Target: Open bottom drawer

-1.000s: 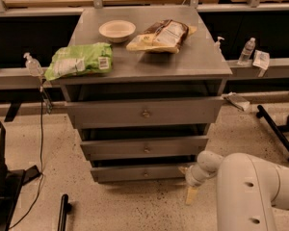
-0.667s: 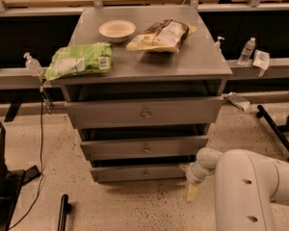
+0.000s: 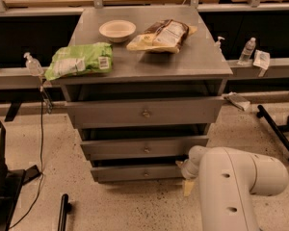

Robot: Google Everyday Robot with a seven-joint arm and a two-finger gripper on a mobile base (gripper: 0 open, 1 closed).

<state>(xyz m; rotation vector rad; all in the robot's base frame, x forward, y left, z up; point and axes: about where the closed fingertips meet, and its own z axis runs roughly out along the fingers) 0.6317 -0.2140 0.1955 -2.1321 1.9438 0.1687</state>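
Camera view: the bottom drawer [image 3: 135,173] sits low in the frame's centre, its grey front and small knob under the middle drawer [image 3: 145,148] and top drawer [image 3: 145,112]. The gripper [image 3: 187,177] is at the bottom drawer's right end, on the white arm [image 3: 241,186] at lower right; it is parted. Up on the cabinet top [image 3: 202,61] lie a bowl [image 3: 117,30] and a green bag [image 3: 79,60].
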